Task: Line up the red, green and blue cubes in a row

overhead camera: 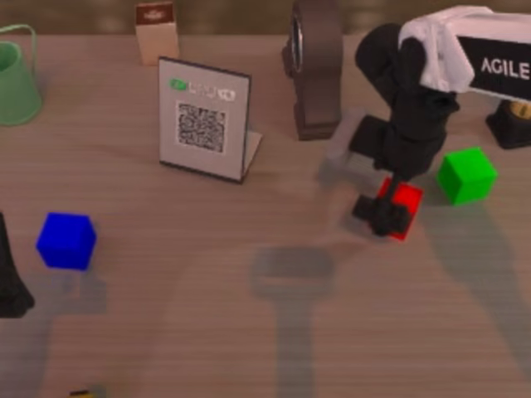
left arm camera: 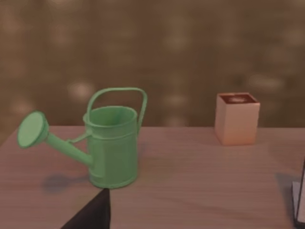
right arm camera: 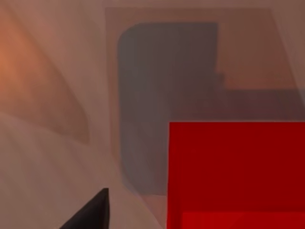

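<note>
The red cube (overhead camera: 406, 199) lies on the table right of centre, with my right gripper (overhead camera: 383, 214) directly over its left part. In the right wrist view the red cube (right arm camera: 236, 171) fills the lower corner, and one dark finger (right arm camera: 95, 212) stands well apart from it; the other finger is hidden. The gripper is open and holds nothing. The green cube (overhead camera: 466, 174) sits just right of the red one. The blue cube (overhead camera: 66, 240) rests far left. My left arm (overhead camera: 10, 282) is parked at the left edge; one finger (left arm camera: 93, 217) shows, set wide.
A green watering can (overhead camera: 12, 83) (left arm camera: 112, 148) and a tan box (overhead camera: 156, 31) (left arm camera: 237, 119) stand at the back left. A QR-code sign (overhead camera: 203, 120) and a dark upright object (overhead camera: 317, 70) stand behind the middle. A small yellow item (overhead camera: 85, 392) lies at the front edge.
</note>
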You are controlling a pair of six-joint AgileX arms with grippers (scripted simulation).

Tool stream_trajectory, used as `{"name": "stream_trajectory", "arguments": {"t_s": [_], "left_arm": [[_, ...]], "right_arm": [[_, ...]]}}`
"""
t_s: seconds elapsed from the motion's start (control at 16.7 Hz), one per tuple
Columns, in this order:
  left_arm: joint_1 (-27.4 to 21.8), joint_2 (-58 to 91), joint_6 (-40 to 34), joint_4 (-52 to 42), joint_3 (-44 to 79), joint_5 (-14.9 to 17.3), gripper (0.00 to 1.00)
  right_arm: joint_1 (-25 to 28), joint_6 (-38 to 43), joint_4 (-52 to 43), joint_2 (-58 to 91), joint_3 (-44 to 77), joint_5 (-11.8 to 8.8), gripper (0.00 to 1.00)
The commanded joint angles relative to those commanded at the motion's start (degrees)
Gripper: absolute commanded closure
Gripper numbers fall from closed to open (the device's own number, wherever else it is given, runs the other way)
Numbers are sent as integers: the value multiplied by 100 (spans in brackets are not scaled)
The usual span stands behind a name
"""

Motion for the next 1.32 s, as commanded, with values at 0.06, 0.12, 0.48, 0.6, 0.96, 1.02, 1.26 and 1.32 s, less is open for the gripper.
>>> {"name": "stream_trajectory", "arguments": {"t_s": [0.06,0.12,0.48,0.6,0.96,1.02,1.26,1.32], "left_arm": [[0,0,0,0,0,0,0],[0,0,0,0,0,0,0],[0,0,0,0,0,0,0],[0,0,0,0,0,0,0],[0,0,0,0,0,0,0],[0,0,0,0,0,0,0],[0,0,0,0,0,0,0],[0,0,0,0,0,0,0]], "right_arm": [[2,4,210,72,-145,1,0],[5,6,360,134,-259,1,0],[9,4,477,197,-349,2,8],[9,4,477,197,-349,2,23],[9,4,477,197,-349,2,68],[9,4,477,197,-349,2,75],[9,4,477,197,-349,2,100],[9,4,477,197,-349,2,100]]}}
